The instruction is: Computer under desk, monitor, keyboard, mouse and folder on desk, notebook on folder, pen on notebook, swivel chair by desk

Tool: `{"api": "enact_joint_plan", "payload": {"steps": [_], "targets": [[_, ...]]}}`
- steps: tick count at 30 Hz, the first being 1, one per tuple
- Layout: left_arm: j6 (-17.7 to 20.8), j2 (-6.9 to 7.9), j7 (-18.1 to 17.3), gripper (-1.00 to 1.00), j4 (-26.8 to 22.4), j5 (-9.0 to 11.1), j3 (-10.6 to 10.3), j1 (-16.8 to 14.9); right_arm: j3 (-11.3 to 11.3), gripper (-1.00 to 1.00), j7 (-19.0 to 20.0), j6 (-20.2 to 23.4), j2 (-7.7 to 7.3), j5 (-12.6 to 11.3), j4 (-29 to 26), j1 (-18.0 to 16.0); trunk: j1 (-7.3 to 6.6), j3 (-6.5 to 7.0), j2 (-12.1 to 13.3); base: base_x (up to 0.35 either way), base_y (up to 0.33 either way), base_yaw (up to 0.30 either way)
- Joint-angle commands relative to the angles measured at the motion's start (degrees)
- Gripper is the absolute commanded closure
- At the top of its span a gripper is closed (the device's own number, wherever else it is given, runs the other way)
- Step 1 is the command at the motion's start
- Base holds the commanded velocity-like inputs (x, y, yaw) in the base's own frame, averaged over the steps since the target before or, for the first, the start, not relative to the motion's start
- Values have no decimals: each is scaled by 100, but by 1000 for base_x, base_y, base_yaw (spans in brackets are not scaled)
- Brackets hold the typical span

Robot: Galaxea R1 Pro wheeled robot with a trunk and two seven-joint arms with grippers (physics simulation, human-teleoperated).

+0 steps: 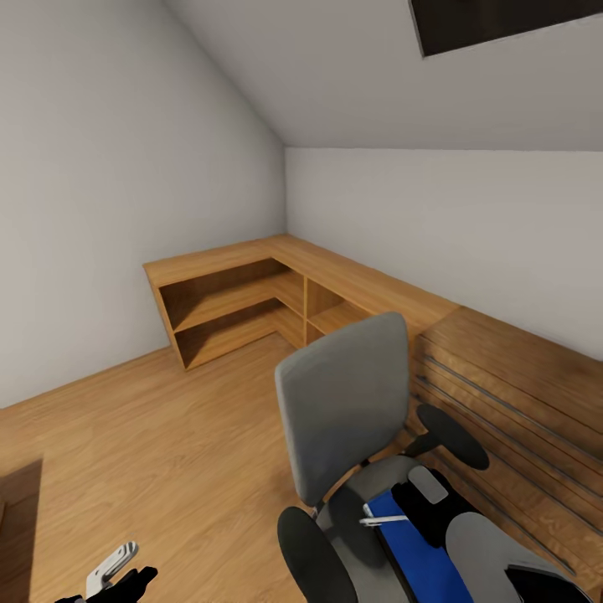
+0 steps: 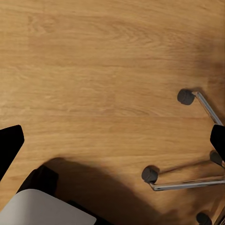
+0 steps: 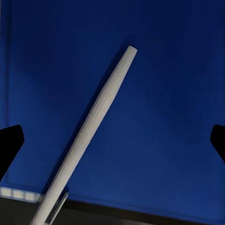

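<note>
Pen: white-silver pen (image 3: 91,126) lies slantwise on the bright blue folder (image 3: 159,93), seen straight down the right wrist camera; in the head view its pale tip shows at the folder's near-back edge.
Folder: rests flat on the seat of the swivel chair (image 1: 343,410), between the black armrests (image 1: 452,435).
Right gripper: right gripper (image 3: 112,140) hovers over the pen, dark fingertips (image 3: 9,140) well apart at either side of the frame, nothing held.
Left gripper: left gripper (image 1: 126,578) hangs low over the wood floor (image 2: 93,70); fingertips spread apart, empty.
Step in hand, my judgement: taking the pen off the folder so the folder can go to the desk.
How to do it well: turn the wrist so the jaws cross the pen's slant, centre on its mid-length, come down gently, close only once both tips are level with the shaft; thin round stock may roll or skid on the smooth cover.
Edges: backrest rises just behind the folder; armrests flank it; a light-wood drawer chest (image 1: 519,394) stands close at the chair's right.
Open room: broad bare floor to the left; corner shelving (image 1: 251,301) far off; chrome base and castors (image 2: 150,174) near the left arm.
</note>
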Motion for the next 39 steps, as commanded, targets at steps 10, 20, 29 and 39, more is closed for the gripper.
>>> {"api": "enact_joint_plan", "payload": {"steps": [10,20,29,39], "targets": [[40,-1,-4,-100,-6,21,17,-3,-23,-100,-31,27,3,-1,-15,-1,0,-6,-3,0,0,0],[44,-1,-16,-100,-6,30,17,-3,-22,-100,-31,26,3,14,-15,-1,66,-59,-123,0,0,0],[46,-1,-18,-100,-6,22,14,-3,-17,-100,-31,26,3,16,-15,-1,66,-59,-123,0,0,0],[45,-1,-18,-100,-6,21,17,-3,-20,-100,-31,26,3,16,-15,-1,176,-149,-324,0,0,0]]}}
